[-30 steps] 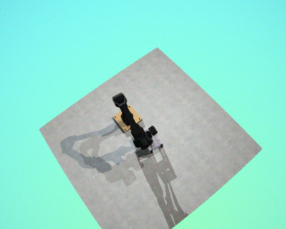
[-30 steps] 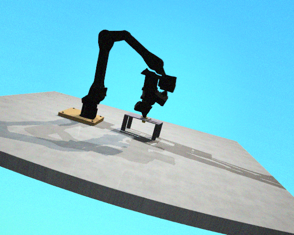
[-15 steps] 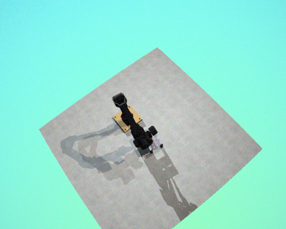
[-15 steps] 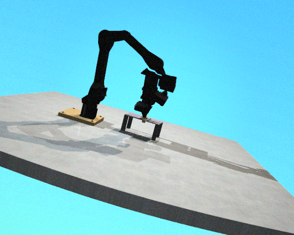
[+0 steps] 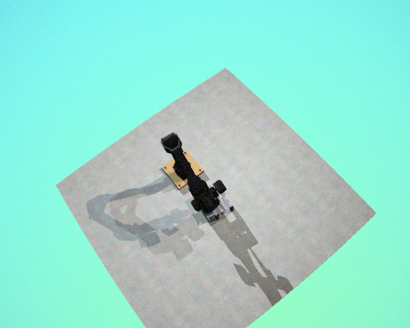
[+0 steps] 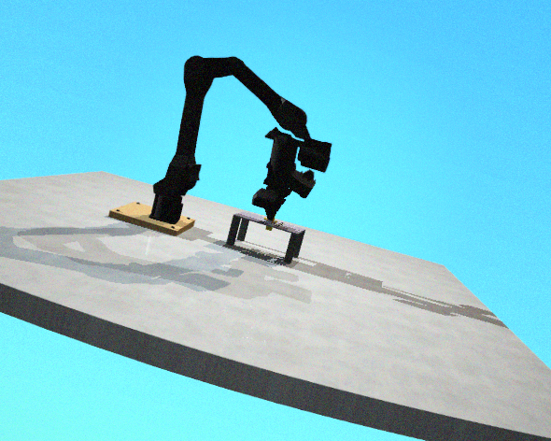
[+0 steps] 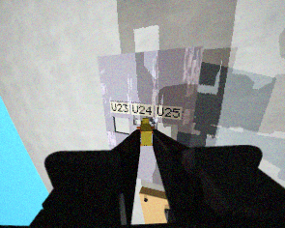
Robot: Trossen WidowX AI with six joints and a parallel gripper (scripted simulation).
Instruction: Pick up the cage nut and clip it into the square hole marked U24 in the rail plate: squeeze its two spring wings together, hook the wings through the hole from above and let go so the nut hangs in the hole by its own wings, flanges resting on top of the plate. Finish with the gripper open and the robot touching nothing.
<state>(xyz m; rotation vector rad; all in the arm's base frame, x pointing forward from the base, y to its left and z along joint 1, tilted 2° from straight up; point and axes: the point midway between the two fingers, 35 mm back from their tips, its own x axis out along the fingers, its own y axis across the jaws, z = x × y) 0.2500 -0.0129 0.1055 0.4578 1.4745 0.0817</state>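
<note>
I look at my rig from far away, and I take the plate as my landmark. The hand is right above the plate, pointing down, and it is clamped on the nut. The nut is yellow, and in the exterior view a part of it shows below the top of the plate, between its legs. In the wrist view the nut is at the label U24, where it covers much of the square hole. I cannot tell if both wings are hooked there, nor if the flanges lie on the plate. The label U23 is on one side of it and the label U25 on the other, and the U23 hole has nothing in it. The plate stands on its legs on the desk. The black arm rises from a tan base near the plate, bends high, and comes down to it. From the top view the arm hides the nut and a part of the plate. Shadows fall on the desk around the plate. The task is not finished, because the hand is not open
</note>
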